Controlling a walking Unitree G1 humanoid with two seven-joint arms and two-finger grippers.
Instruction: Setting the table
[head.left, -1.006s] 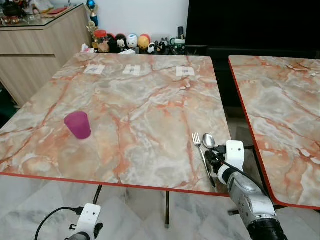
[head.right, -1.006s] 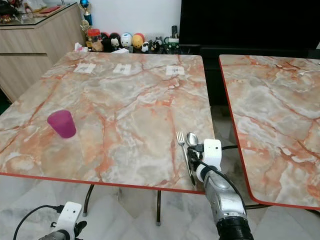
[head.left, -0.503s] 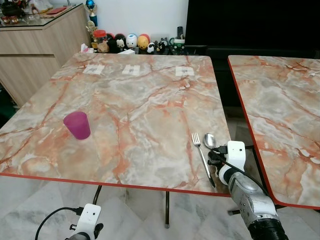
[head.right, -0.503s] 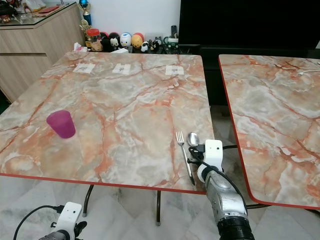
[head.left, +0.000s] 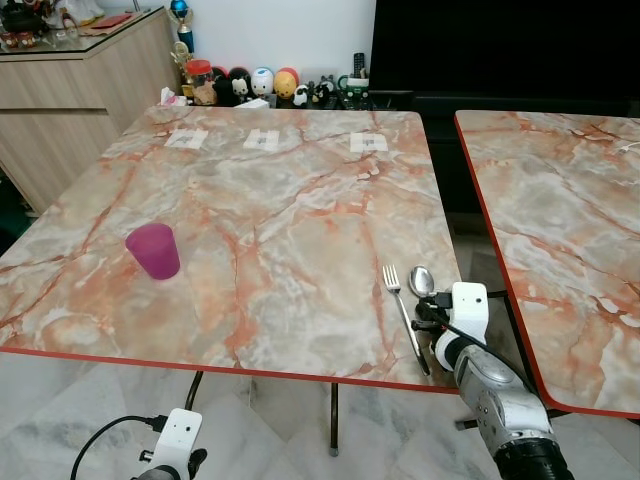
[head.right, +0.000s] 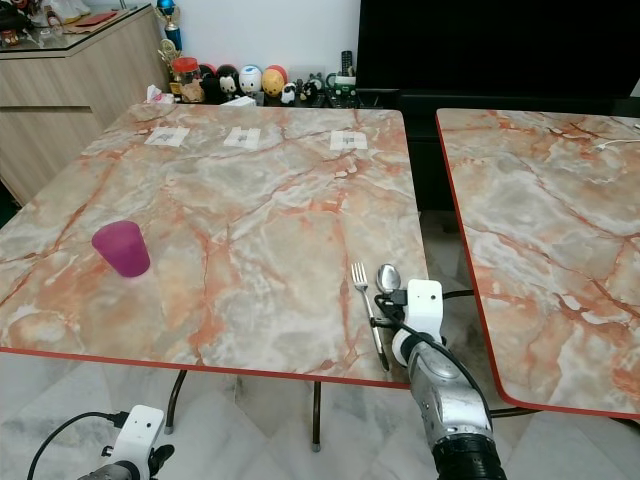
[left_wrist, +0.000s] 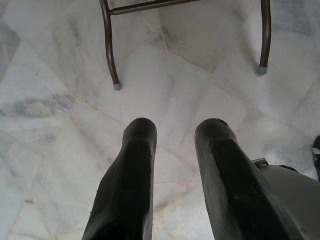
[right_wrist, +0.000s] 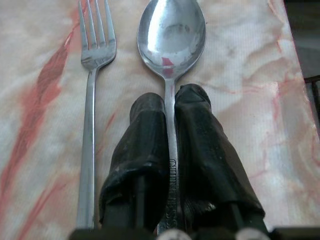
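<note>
Spoon: the spoon (right_wrist: 171, 32) lies on the marble table (head.left: 280, 210) near its front right corner, bowl pointing away from the robot, handle toward the front edge.
Right gripper: the right gripper (right_wrist: 170, 102) is low over the table at that corner; its two black fingers (right_wrist: 145, 135) are pressed against either side of the spoon's handle, pinching it just behind the bowl.
Fork: the fork (right_wrist: 90, 100) lies just beside the spoon on its left, parallel to it, tines pointing away, not touched by the fingers.
Cup: a purple cup (head.left: 153, 250) stands upright on the left part of the table, well apart from the cutlery.
Papers: three small white papers (head.left: 262, 140) lie in a row near the far edge.
Left gripper: the left gripper (left_wrist: 175, 135) hangs below the table over the tiled floor (left_wrist: 165, 85), fingers spread with a gap between them, holding nothing.
Second table: another marble table (head.left: 560, 200) stands to the right, apart from the first.
Background: figurines (head.left: 265, 82) sit beyond the far edge; a wooden cabinet (head.left: 70, 100) stands at far left.
</note>
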